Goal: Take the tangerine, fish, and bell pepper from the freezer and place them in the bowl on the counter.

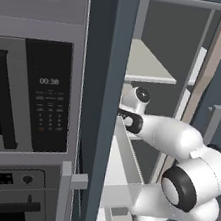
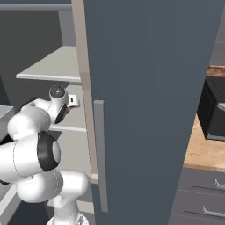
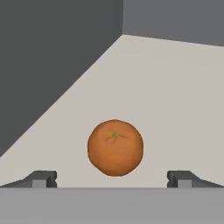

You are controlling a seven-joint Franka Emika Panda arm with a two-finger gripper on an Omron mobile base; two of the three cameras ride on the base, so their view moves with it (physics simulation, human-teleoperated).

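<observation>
The tangerine, a smooth orange ball with a green stem dot, rests on a pale grey freezer shelf in the hand view. My gripper is open, its two dark fingertips spread wide on either side of the fruit and just short of it. In the left base view my arm reaches into the open dark blue-grey freezer, the hand hidden past the wrist. The fish, bell pepper and bowl are out of view.
The freezer door stands open to the left, with its handle on the oven side. A microwave and oven sit left of the freezer. A clear drawer lies below my arm. The counter carries a black appliance.
</observation>
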